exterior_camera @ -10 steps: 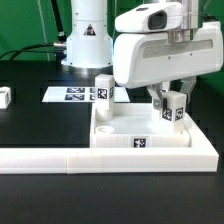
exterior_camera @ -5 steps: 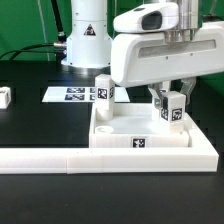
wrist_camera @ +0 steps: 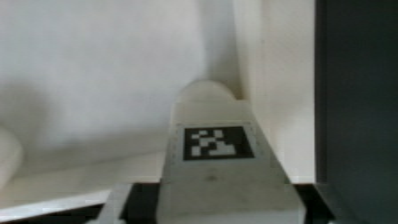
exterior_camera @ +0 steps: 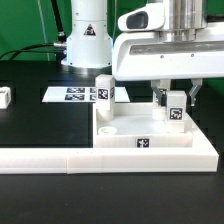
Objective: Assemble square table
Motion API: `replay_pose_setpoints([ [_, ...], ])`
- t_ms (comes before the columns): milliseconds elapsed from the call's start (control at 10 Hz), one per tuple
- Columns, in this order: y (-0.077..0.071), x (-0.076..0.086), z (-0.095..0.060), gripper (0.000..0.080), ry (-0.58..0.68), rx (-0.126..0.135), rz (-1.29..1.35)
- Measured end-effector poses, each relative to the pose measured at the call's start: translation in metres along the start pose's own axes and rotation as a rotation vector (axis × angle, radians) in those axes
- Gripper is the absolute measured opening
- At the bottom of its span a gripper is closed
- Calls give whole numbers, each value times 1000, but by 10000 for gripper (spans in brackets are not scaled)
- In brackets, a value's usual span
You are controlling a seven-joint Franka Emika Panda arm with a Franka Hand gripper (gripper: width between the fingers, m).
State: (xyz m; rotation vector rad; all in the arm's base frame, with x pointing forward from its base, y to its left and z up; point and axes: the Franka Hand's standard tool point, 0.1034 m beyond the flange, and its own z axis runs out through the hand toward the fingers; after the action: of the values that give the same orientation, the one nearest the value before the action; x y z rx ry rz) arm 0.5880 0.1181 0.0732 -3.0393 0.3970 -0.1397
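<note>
Fingers (exterior_camera: 158, 97) pinching 1 leg block (exterior_camera: 177, 111) | wrist pointing straight down | block upright over square table (exterior_camera: 120, 140)

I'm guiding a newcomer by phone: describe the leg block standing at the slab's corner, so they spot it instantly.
Find the white square slab in the foreground. At its far corner on the exterior view's left stands a tagged leg block. Unlike the held leg in the gripper, nothing grips it.

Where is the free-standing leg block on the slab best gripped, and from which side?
Probably its upper half, from straight above. The leg block stands upright with its foot on the slab, so its top end is free, and its flat opposite sides suit a two-sided pinch.
</note>
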Motion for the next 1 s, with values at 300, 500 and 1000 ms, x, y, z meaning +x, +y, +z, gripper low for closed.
replay_pose_setpoints([
  [300, 11, 1, 2, 294, 7, -24, 270],
  [500, 19, 3, 1, 297, 16, -43, 383],
  [1000, 23, 3, -13, 475, 10, -50, 251],
])
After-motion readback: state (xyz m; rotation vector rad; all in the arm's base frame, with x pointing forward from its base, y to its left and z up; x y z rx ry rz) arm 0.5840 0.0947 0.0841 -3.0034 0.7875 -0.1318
